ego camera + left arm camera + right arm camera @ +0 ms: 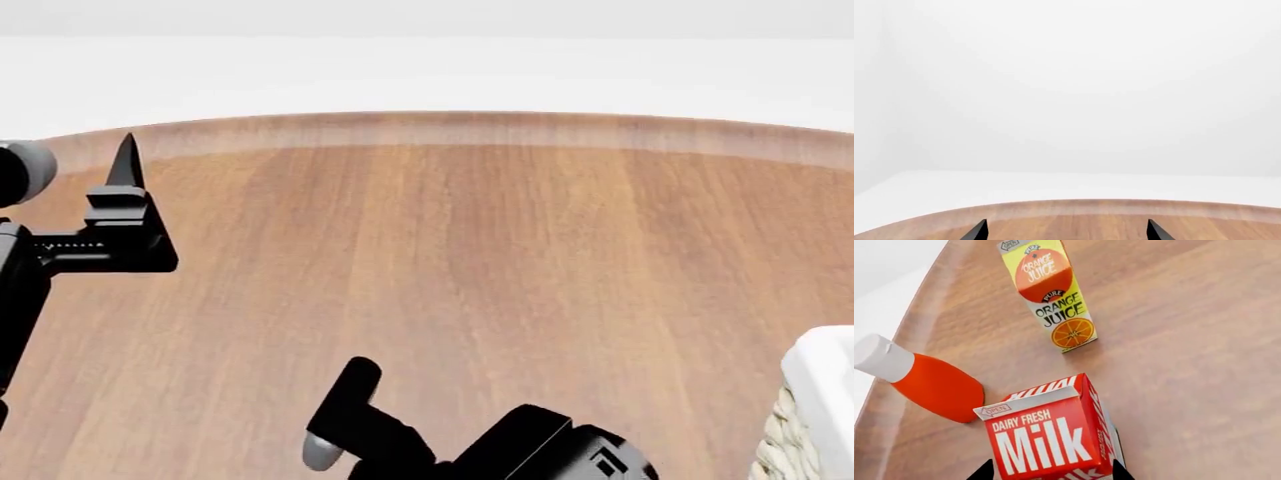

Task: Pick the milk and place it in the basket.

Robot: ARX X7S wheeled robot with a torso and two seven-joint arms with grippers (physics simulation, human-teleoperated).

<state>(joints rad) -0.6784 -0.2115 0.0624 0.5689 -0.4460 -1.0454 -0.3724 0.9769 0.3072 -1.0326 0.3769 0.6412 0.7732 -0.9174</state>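
The milk (1047,437), a red-topped carton with white "Milk" lettering, stands between my right gripper's (1051,473) two dark fingertips, which press against its two sides; the gripper is shut on it. In the head view the right gripper (336,415) is low at the near edge and the milk is out of view there. The basket (817,405), cream wicker with a white cloth rim, shows only as a corner at the lower right. My left gripper (1067,234) is open and empty over the table's far edge; it also shows in the head view (124,195) at the left.
An orange juice carton (1049,295) stands beyond the milk. An orange bottle with a white cap (924,377) lies beside the milk near the table's rounded edge. The wooden table (481,260) spreads out ahead, with a white floor beyond it.
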